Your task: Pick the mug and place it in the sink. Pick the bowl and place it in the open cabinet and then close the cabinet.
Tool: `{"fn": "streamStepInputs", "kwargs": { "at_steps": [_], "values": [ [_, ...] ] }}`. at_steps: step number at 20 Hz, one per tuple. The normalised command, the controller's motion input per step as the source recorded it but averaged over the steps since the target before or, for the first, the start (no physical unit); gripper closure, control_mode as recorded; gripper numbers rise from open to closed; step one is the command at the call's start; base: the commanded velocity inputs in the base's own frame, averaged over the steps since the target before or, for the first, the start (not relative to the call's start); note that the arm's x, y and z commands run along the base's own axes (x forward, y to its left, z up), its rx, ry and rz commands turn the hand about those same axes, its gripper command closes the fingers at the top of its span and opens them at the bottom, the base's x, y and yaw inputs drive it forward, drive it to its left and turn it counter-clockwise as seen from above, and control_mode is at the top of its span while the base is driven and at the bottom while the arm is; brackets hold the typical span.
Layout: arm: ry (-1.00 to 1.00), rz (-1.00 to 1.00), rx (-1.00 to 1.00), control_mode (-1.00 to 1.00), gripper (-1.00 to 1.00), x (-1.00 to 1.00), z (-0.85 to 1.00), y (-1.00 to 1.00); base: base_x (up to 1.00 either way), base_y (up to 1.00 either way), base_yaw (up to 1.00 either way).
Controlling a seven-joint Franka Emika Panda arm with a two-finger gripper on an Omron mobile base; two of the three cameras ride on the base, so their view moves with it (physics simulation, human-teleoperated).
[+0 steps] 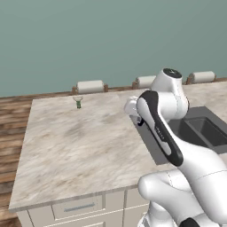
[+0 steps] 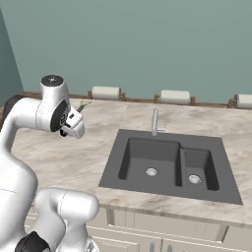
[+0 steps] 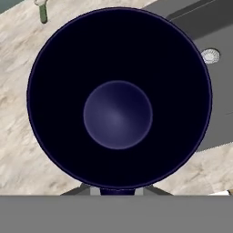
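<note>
While the hand view is looking straight down into the mug [image 3: 118,98], its dark mouth and paler round bottom are facing the camera, so its long axis is running in line with the fingers [image 3: 117,191], which are pinching it shut at the lower rim. The mug is hanging clear above the marble desk [image 1: 80,142], near the sink's [image 2: 170,162] edge; in the hand view a drain is showing just past the mug's upper right. In the right base view the sink is lying to the right of the hand, well apart, so the coming move is judged to be a carry that way. Both basins are standing empty; the mug is holding nothing. A small green item [image 1: 78,103] is standing at the desk's far edge.
</note>
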Motion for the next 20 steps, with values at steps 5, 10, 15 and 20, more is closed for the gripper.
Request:
{"fn": "streamStepInputs", "kwargs": {
  "at_steps": [5,10,15,20],
  "values": [
    [0.05,0.00,0.03,-1.00,1.00,-0.38,0.13,-0.04,0.00,0.00,0.00],
    [0.00,0.00,0.00,1.00,1.00,-0.09,-0.02,0.00,-0.32,-0.04,0.00],
    [0.00,0.00,0.00,1.00,1.00,0.00,0.00,0.00,-0.17,-0.32,0.01],
    [0.00,0.00,0.00,1.00,1.00,0.00,0.00,0.00,-0.02,-0.92,0.03]
  ]
}}
